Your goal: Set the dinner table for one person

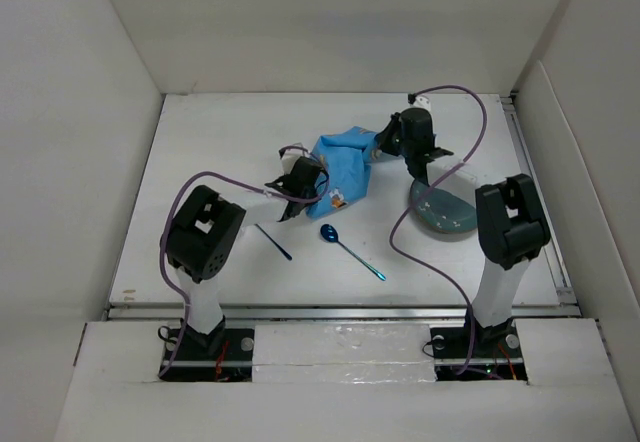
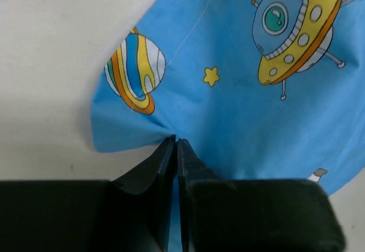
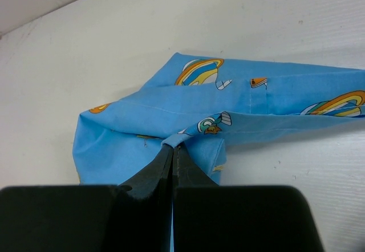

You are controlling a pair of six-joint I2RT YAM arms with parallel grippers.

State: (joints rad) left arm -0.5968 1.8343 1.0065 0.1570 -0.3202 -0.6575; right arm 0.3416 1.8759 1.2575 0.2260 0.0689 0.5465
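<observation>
A blue cloth placemat (image 1: 342,165) with planet and spaceship prints lies crumpled at the middle of the white dinner table (image 1: 230,132). My left gripper (image 1: 303,184) is shut on the placemat's near left edge (image 2: 171,92). My right gripper (image 1: 385,142) is shut on a fold at its far right edge (image 3: 188,115). A grey-green plate (image 1: 445,210) lies right of the placemat, under my right arm. A blue spoon (image 1: 350,249) and a dark thin utensil (image 1: 273,241) lie on the table nearer to me.
White walls enclose the table on the left, back and right. A metal rail (image 1: 340,309) runs along the near edge. Purple cables loop from both arms above the table.
</observation>
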